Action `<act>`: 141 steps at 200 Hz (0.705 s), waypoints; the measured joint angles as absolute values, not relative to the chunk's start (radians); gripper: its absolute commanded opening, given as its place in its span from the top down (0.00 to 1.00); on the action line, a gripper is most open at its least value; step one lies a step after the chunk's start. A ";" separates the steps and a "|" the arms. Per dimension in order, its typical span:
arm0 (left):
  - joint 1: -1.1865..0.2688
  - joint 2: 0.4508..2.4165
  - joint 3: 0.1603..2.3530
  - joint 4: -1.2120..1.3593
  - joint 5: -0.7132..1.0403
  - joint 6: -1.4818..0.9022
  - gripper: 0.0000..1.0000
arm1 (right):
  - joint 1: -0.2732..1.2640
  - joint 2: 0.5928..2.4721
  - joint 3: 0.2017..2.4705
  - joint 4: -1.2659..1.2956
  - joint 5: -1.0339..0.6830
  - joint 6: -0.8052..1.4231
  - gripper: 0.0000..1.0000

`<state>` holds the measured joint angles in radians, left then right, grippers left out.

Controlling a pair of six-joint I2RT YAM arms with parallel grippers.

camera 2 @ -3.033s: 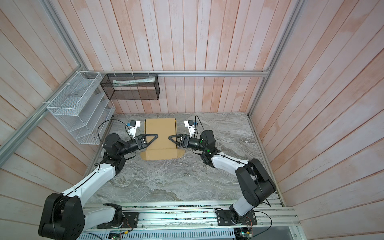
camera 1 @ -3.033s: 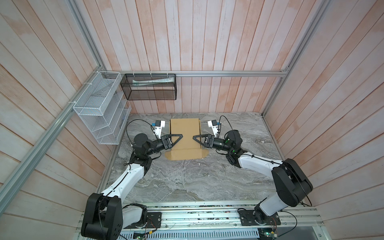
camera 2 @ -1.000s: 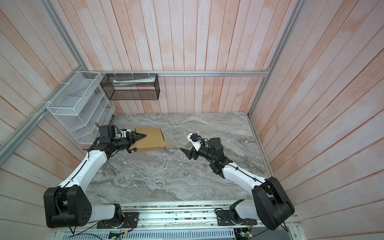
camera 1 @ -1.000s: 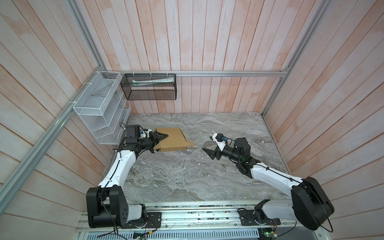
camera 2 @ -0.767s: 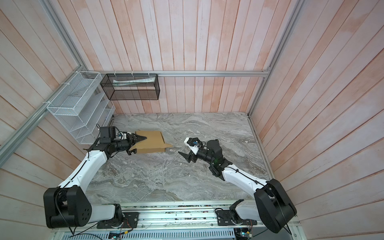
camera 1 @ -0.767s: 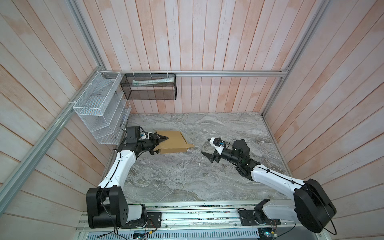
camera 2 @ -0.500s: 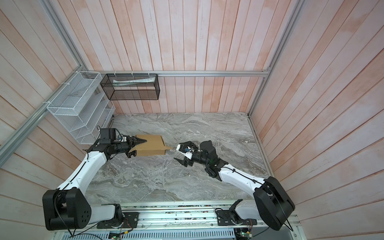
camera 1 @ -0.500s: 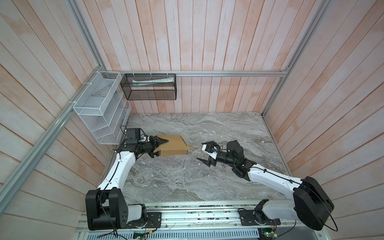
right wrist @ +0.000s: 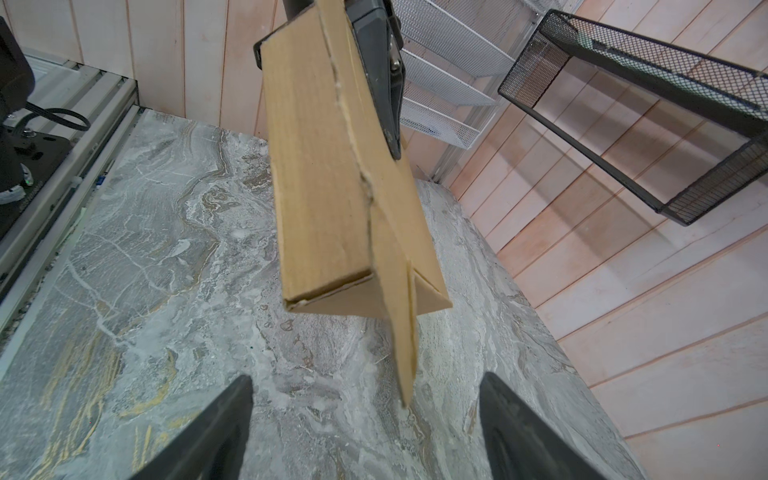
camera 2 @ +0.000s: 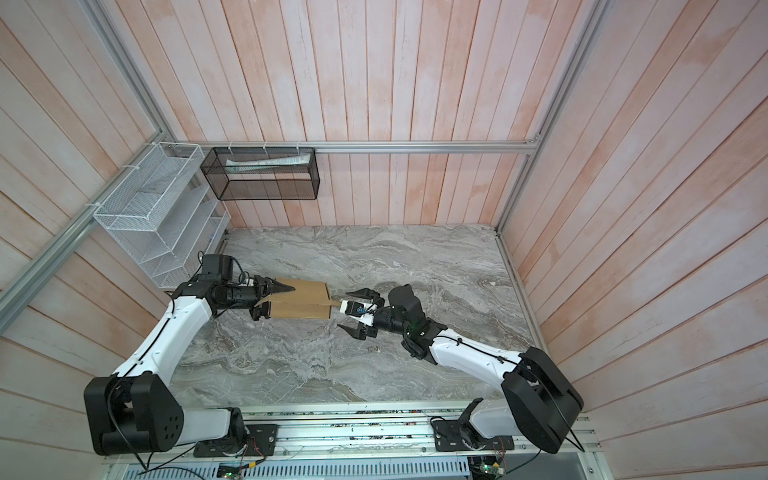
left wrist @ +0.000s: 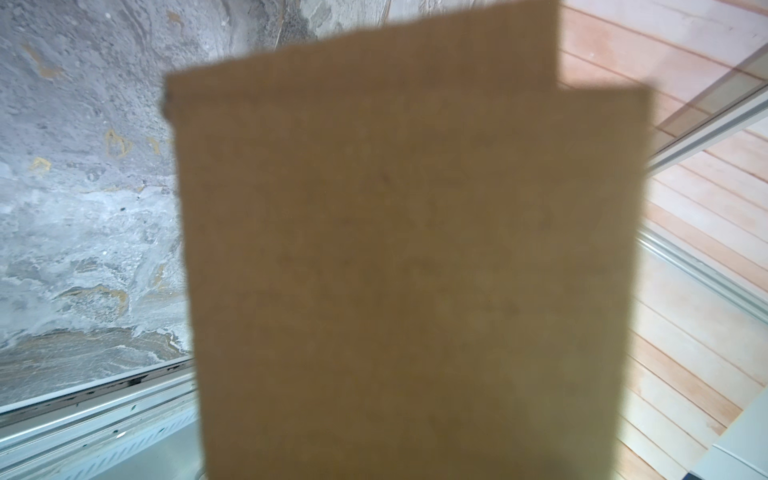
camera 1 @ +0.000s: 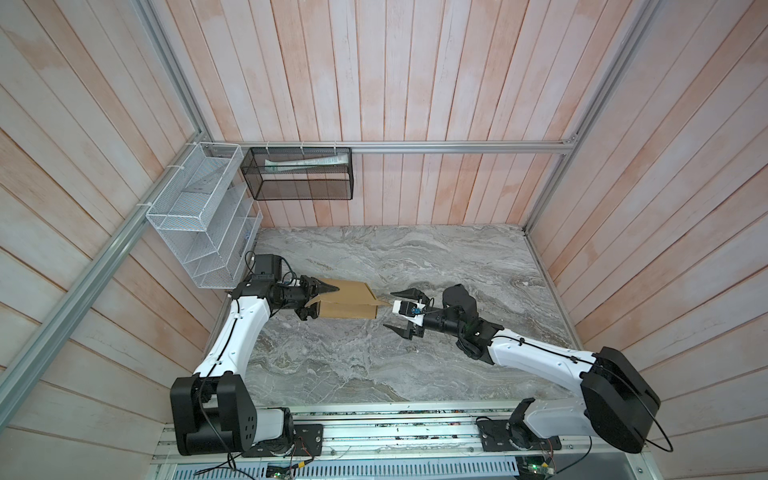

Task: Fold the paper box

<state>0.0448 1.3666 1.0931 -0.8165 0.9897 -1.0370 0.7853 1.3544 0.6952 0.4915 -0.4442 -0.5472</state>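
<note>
Cardboard forms the paper box (camera 1: 347,309), held above the bench (camera 1: 415,257) on the left by the left fingers (camera 1: 326,286) clamped on its left end. This seemingly presents its loose flap (right wrist: 405,332) to the right fingers (camera 1: 409,293), spread wide just beside it.

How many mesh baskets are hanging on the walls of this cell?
2. A white tiered wire rack hangs on the left side wall. A black mesh basket hangs on the back wall, right beside it near the corner. No others are visible.
</note>
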 measured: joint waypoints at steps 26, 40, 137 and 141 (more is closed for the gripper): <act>0.045 1.386 1.122 -0.887 0.996 -0.987 0.59 | 0.791 1.379 0.712 0.501 -0.467 -0.552 0.14; 0.045 1.390 1.124 -0.915 0.999 -0.966 0.60 | 0.791 1.391 0.721 0.513 -0.480 -0.554 0.14; 0.045 1.424 1.185 -1.066 1.013 -0.860 0.61 | 0.812 1.460 0.770 0.545 -0.622 -0.570 0.14; 0.045 1.424 1.187 -1.068 1.013 -0.859 0.62 | 0.815 1.460 0.773 0.545 -0.626 -0.570 0.14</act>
